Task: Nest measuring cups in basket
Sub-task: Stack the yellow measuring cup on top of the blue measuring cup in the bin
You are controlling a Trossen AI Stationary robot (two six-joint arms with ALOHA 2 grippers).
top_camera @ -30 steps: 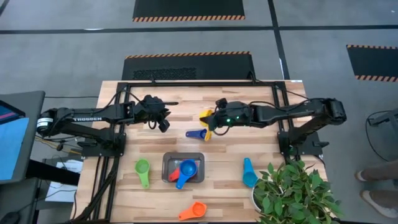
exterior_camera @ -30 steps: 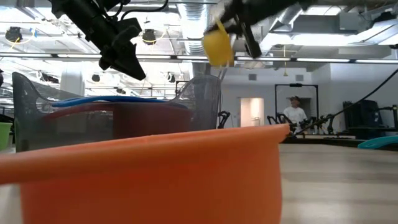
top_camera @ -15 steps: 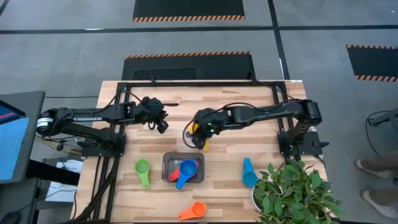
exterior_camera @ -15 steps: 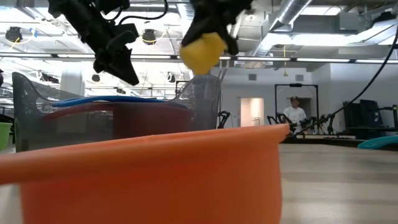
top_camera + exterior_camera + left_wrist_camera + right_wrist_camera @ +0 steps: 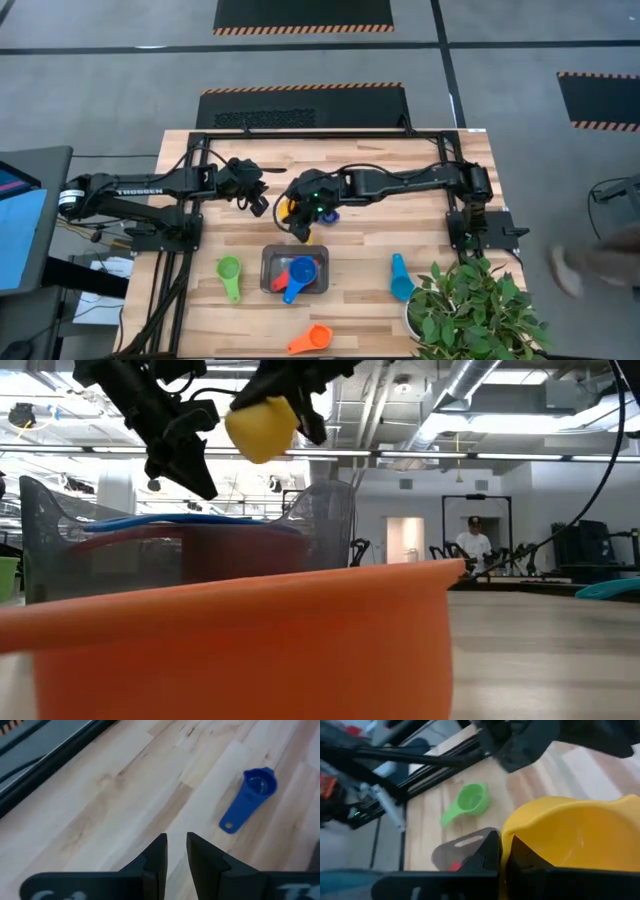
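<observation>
My right gripper is shut on the yellow cup and holds it in the air just beyond the basket's far edge. The dark grey basket stands on the table with a red cup and a blue cup lying inside. The dark blue cup lies flat on the wood under the right arm. The green cup, the light blue cup and the orange cup lie on the table around the basket. My left gripper hangs slightly open above the table, left of the yellow cup. My right gripper pinches the yellow cup by the wall of its bowl at the rim, one finger inside the bowl and the other outside. The cup is lifted clear of the table, higher than the basket's rim.
A potted plant stands at the table's near right corner. The black frame rails border the far side of the work area. A person stands far off in the room, and a blurred figure shows beyond the table's right edge.
My right gripper has carried the yellow cup toward the table's left and a little toward the near edge, closer to the basket, staying shut on it. The other cups and the basket have kept their places.
</observation>
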